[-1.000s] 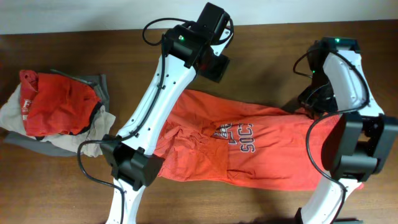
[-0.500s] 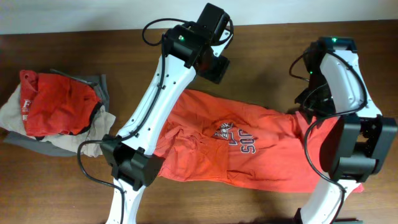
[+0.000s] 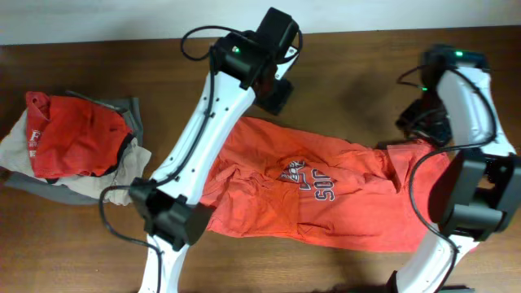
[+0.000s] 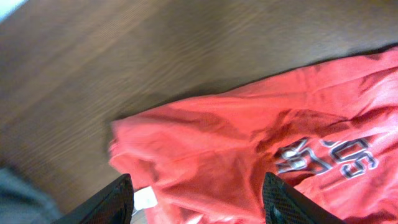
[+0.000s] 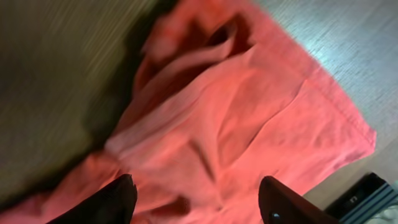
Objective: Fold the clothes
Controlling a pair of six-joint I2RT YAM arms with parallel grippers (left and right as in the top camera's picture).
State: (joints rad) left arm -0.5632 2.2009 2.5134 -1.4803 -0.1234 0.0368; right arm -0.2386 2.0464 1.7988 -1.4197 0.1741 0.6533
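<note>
The clothes, an orange-red T-shirt (image 3: pixel 269 203), lie crumpled lengthwise across the table's middle, with part of the navy-and-white print (image 3: pixel 313 181) showing. My left gripper (image 3: pixel 275 91) hovers open over the shirt's far left corner. In the left wrist view, the shirt (image 4: pixel 236 137) and a white label (image 4: pixel 144 200) lie below the left gripper (image 4: pixel 199 202), nothing between its fingers. My right gripper (image 3: pixel 423 126) stands open above the shirt's right end. In the right wrist view, rumpled folds of the shirt (image 5: pixel 249 118) lie under the right gripper (image 5: pixel 199 204).
A heap of other laundry (image 3: pixel 73 134) sits at the table's left: a red garment on grey and beige cloth. Bare brown wood (image 3: pixel 350 73) runs behind the shirt to the table's far edge. A black arm base (image 5: pixel 367 193) shows by the shirt's corner.
My right gripper has opened, let go of the shirt's right end and moved toward the table's far edge. The cloth there has dropped in a fold. The left gripper has shifted slightly.
</note>
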